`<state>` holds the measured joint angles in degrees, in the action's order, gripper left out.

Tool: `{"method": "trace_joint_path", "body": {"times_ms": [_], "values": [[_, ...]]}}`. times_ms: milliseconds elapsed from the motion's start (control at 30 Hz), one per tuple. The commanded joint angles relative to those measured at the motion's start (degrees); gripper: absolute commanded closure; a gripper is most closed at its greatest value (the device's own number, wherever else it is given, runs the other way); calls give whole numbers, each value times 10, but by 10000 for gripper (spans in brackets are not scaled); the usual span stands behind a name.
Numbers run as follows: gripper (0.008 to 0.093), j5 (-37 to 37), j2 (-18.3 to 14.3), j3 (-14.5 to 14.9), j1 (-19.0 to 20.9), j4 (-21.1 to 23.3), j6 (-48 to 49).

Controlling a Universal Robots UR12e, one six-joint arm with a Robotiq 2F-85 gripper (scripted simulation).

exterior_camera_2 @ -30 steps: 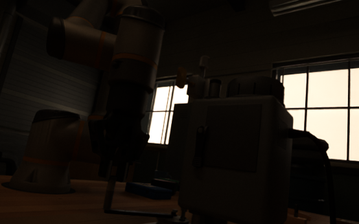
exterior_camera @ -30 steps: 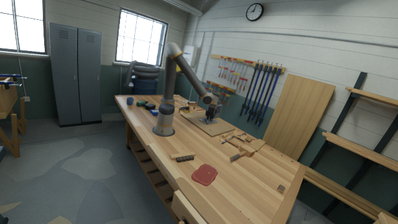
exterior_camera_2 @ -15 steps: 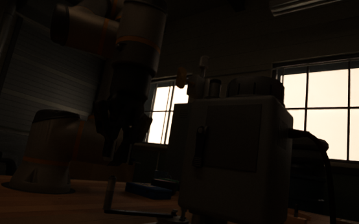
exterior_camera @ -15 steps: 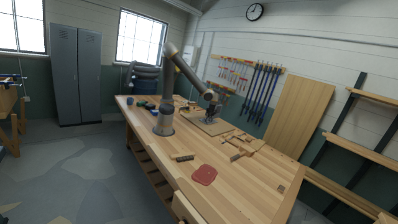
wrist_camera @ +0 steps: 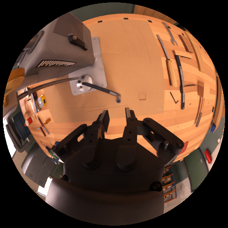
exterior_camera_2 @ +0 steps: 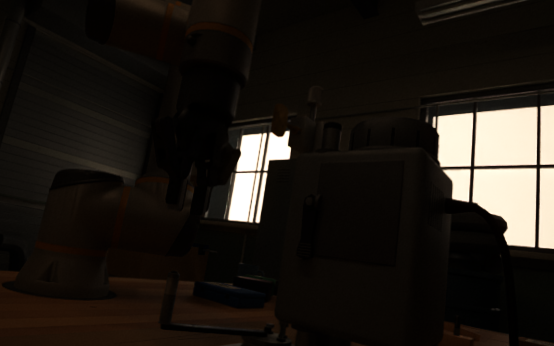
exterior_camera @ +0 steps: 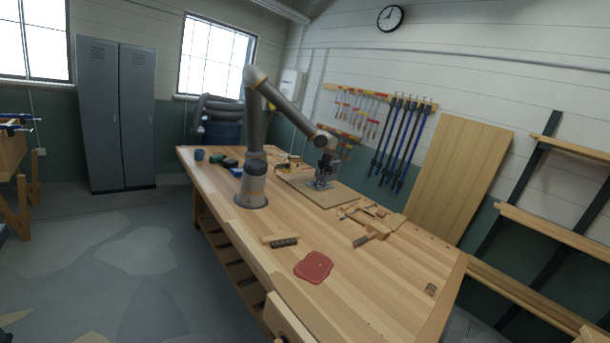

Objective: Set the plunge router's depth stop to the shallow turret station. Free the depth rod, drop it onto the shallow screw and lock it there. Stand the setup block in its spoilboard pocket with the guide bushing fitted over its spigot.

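Note:
The turret's lever arm (wrist_camera: 101, 89) reaches out from the round turret disc (wrist_camera: 82, 83) on the router's grey base plate, ending in a small upright knob (wrist_camera: 118, 99) just ahead of my fingertips. My gripper (wrist_camera: 116, 114) hangs above that knob, partly open and holding nothing. The plunge router (exterior_camera: 325, 172) stands on the spoilboard (exterior_camera: 319, 189), its grey body (exterior_camera_2: 360, 240) to my left in the wrist camera. A small square pocket (wrist_camera: 142, 96) is cut in the spoilboard to the right of the knob. The depth rod, setup block and guide bushing I cannot make out.
Behind the bench a wall rack holds clamps (exterior_camera: 391, 128), and a plywood sheet (exterior_camera: 457, 176) leans on the wall. Hand tools (wrist_camera: 177, 68) lie right of the spoilboard, a mallet (exterior_camera: 374, 232) and a red pad (exterior_camera: 313, 267) further down the bench. The arm's base (exterior_camera: 251, 188) stands left.

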<state>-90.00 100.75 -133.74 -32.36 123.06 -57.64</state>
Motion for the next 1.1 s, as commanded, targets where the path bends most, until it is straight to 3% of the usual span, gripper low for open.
{"method": "trace_joint_path", "body": {"times_ms": [0,333,433,1067], "values": [[634,0,-1,0,0,0,0],[634,0,0,0,0,0,0],[574,0,0,0,0,0,0],[574,0,7,-5,16,-2,-23]]}}
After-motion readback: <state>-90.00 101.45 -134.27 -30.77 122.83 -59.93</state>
